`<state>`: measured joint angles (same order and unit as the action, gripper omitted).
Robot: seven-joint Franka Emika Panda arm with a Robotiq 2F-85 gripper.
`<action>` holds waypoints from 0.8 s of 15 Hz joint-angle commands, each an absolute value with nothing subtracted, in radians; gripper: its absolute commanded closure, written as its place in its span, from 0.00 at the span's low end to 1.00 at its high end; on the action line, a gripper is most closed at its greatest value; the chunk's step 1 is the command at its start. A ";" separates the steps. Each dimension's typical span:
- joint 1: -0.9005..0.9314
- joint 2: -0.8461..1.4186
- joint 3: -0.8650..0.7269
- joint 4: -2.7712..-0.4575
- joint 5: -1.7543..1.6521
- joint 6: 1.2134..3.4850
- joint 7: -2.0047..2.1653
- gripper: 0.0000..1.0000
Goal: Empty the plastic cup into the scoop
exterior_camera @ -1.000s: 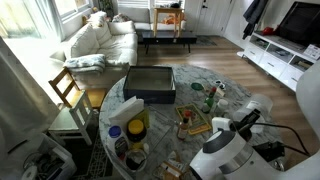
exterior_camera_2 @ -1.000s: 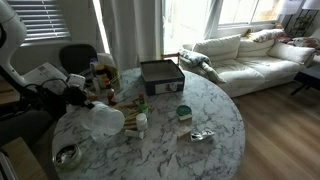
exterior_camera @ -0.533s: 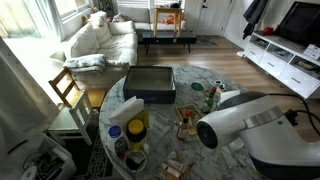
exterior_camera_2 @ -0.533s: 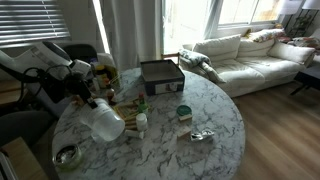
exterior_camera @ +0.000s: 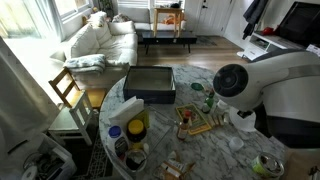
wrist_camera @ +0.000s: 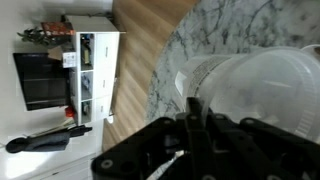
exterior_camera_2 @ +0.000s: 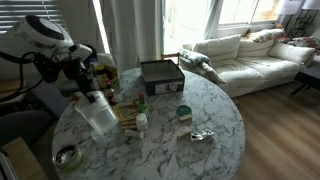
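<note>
Item: plastic cup (exterior_camera_2: 100, 116), clear and tilted, held off the marble tabletop (exterior_camera_2: 190, 150) near its 9 o'clock edge in an exterior view.
Holder: gripper (exterior_camera_2: 91, 99), jaws closed on the cup's wall. In the wrist view the cup fills the right half of the frame just ahead of them.
Also on the tabletop: black box (exterior_camera_2: 160, 75) at 12 o'clock; white bottle (exterior_camera_2: 142, 122) at the cup's 3 o'clock; metal bowl (exterior_camera_2: 66, 155) at 7 o'clock.
</note>
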<state>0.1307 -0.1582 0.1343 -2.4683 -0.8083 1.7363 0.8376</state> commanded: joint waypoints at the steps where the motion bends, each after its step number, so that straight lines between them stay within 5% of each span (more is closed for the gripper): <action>1: 0.119 -0.241 0.097 -2.512 -0.666 1.840 0.702 0.99; 12: 0.105 -0.289 0.061 -2.565 -0.159 2.039 0.257 0.99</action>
